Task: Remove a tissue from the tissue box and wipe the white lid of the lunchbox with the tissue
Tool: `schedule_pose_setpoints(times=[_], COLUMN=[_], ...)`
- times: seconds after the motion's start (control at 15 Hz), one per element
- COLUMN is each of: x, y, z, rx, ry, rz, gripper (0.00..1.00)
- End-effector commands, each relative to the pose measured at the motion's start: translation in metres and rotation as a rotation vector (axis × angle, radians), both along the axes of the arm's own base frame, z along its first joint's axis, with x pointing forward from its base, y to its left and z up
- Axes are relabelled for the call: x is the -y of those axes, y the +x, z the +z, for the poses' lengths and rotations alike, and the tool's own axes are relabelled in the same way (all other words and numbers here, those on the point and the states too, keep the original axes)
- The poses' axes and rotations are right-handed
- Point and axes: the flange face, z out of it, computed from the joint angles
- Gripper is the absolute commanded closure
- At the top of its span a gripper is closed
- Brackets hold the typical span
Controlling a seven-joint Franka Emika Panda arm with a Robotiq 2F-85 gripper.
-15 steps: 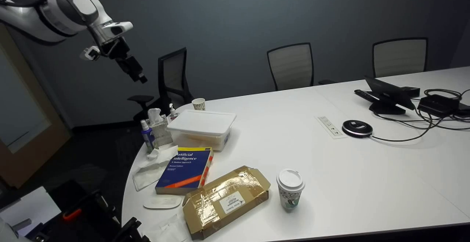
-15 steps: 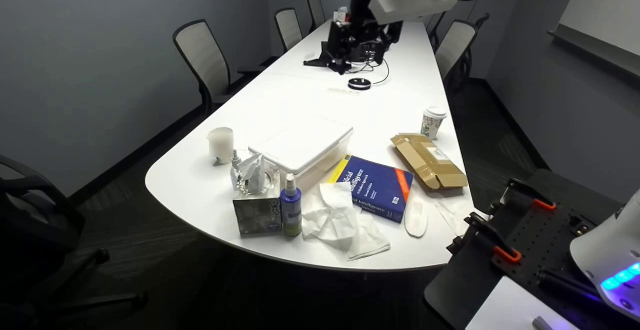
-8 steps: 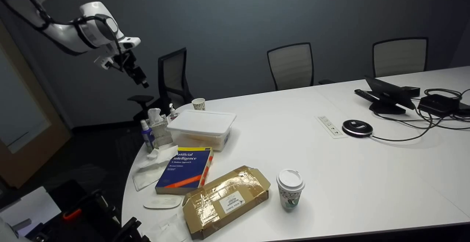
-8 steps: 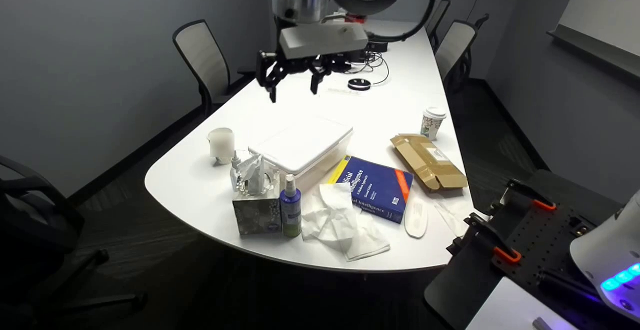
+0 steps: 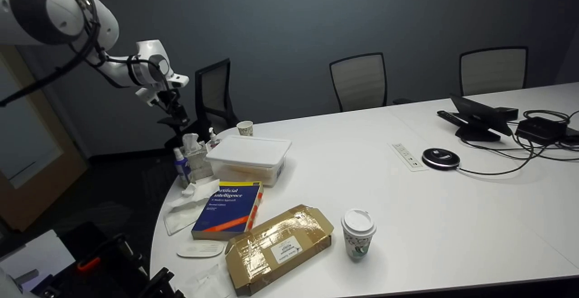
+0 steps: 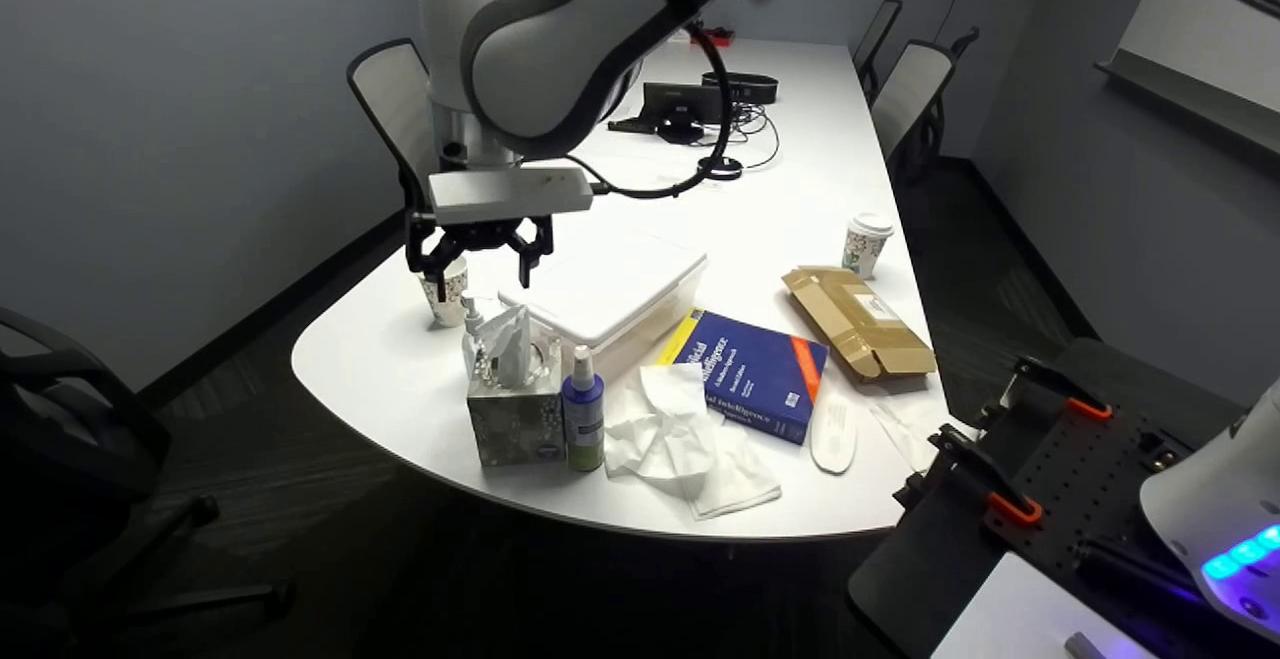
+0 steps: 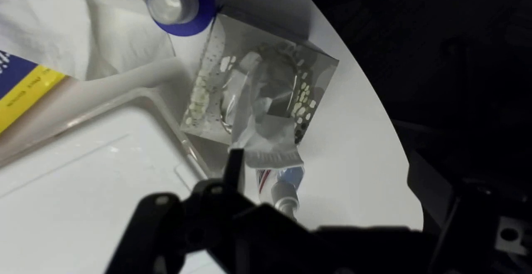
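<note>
The gripper (image 6: 483,288) hangs above the tissue box (image 6: 517,429), its 2 fingers (image 6: 525,267) wide apart. The tissue (image 6: 512,347) stands up from this box, below the fingers, so far as depth can be judged.

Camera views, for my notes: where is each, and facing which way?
Exterior view: beyond the table's rounded end, looking along it; arm, gripper, base show.
Exterior view: by a long side, facing the wall; arm, gripper at left.
Wrist view: on the arm, facing down at the tissue box; fingers below.
Both exterior views share lid, book, carton.
</note>
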Motion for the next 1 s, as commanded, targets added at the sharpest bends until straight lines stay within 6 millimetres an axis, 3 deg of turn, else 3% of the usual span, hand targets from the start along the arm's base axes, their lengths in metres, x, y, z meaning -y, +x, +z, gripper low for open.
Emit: schedule_pose_setpoints(times=[0.0, 0.13, 0.4, 0.93], x=[-0.009, -0.003, 0.014, 0.006], y=[0.035, 0.046, 0.060, 0.052], z=[-0.037, -0.047, -0.042, -0.022], rx=[-0.008, -0.006, -0.016, -0.191], ry=[-0.001, -0.034, -0.100, -0.054], rz=[-0.009, -0.023, -0.048, 0.024], gripper=[0.00, 0.00, 0.00, 0.00])
